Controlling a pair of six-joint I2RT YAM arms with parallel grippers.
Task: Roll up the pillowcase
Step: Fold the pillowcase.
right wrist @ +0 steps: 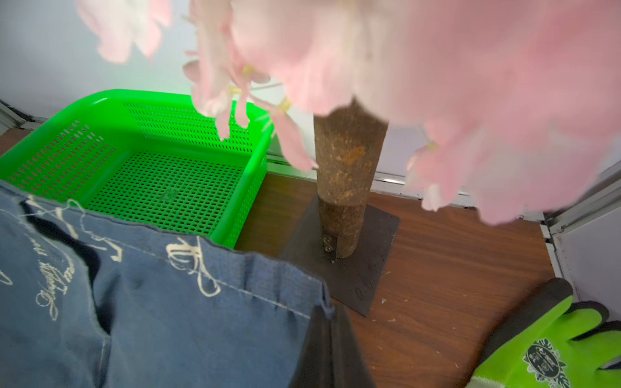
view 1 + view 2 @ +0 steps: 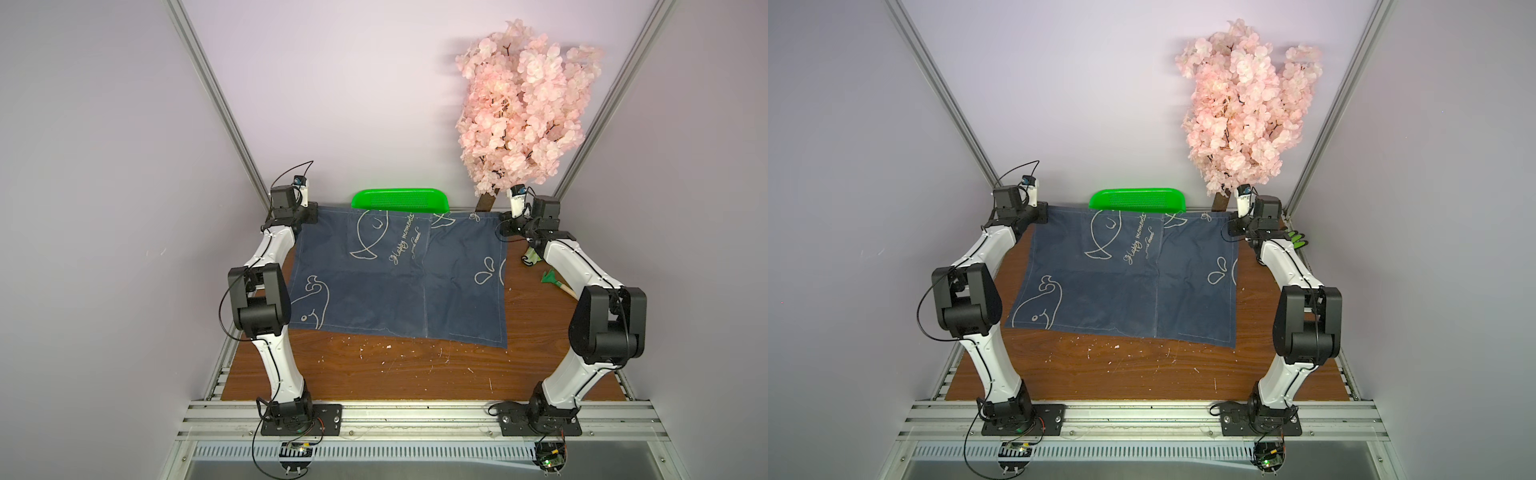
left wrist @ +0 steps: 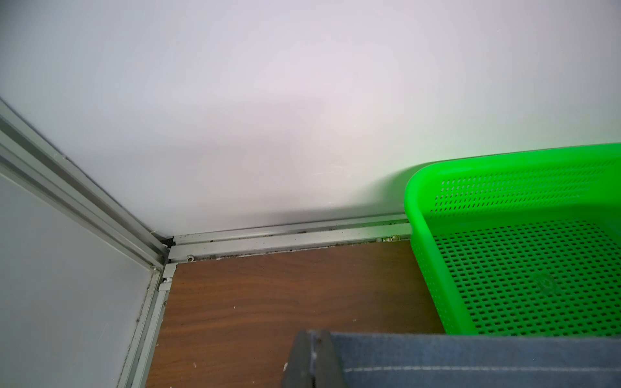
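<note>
Here, both arms are extended forward from their bases at the near rail, each bent at a raised elbow and angled down toward the far edge of the brown wooden surface (image 2: 395,374). The left end effector (image 2: 309,214) is clenched on the far left corner of the large navy-blue denim-like pillowcase (image 2: 399,274), which is printed with white line-drawn fish and cursive lettering. In the left wrist view the dark fingers (image 3: 304,359) are pressed together with the stitched hem pinched between them. The right end effector (image 2: 505,218) is likewise closed on the far right corner, where the fabric is gathered into small pleats at the fingers (image 1: 336,352). The far edge of the pillowcase is stretched between the two and appears lifted, just in front of the bright green perforated plastic basket (image 2: 400,200). The near edge is spread flat on the wood. A pink artificial blossom tree (image 2: 528,108) is seen beside the right wrist, and a green-and-black work glove (image 1: 544,349) is seen on the surface near that arm.
</note>
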